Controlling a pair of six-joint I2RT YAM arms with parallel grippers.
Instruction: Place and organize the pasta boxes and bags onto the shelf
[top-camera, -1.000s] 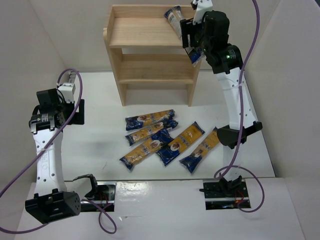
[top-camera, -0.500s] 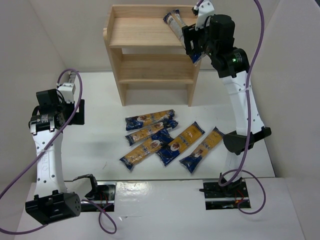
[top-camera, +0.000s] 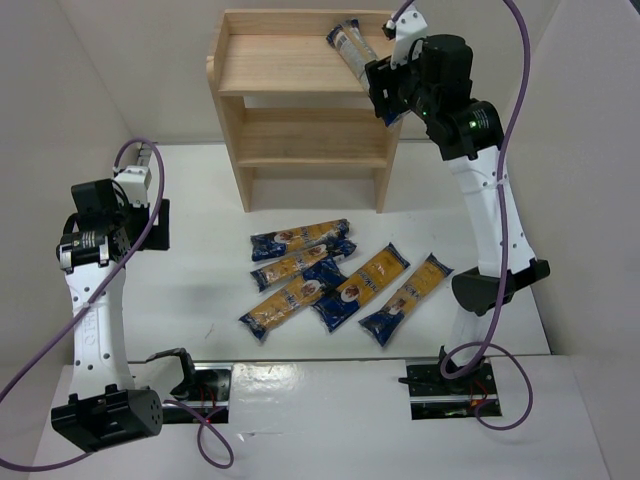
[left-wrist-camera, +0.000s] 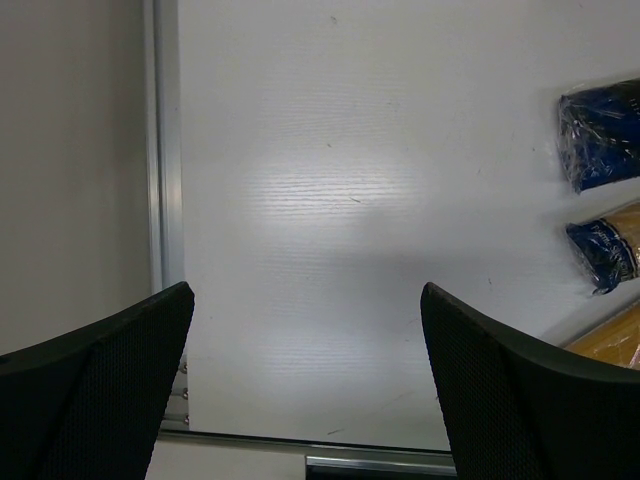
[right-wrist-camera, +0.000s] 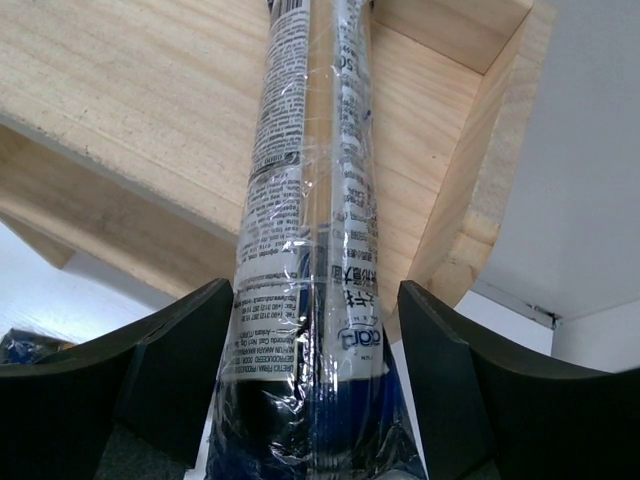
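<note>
With your right fingers (right-wrist-camera: 170, 380) closing around the pasta pack (right-wrist-camera: 310, 250), its far end on the shelf (right-wrist-camera: 120, 90) top tier, push it fully in along the side panel (right-wrist-camera: 480, 170) before releasing; left fingers (left-wrist-camera: 100, 390) stand open.

Bright, even overhead light left soft shadows on the white table (top-camera: 200, 190). Glare streaked the wrapped pasta pack (right-wrist-camera: 310, 200), and the wrist views blurred their near fingers (left-wrist-camera: 90, 400).

The shelf (top-camera: 290, 60) is pale bare wood with fine grain, the tabletop packs (top-camera: 360, 287) are dark blue with yellow spaghetti panels, and the raised pack (right-wrist-camera: 300, 200) is greyish-white with black print and a dark-blue end.
</note>
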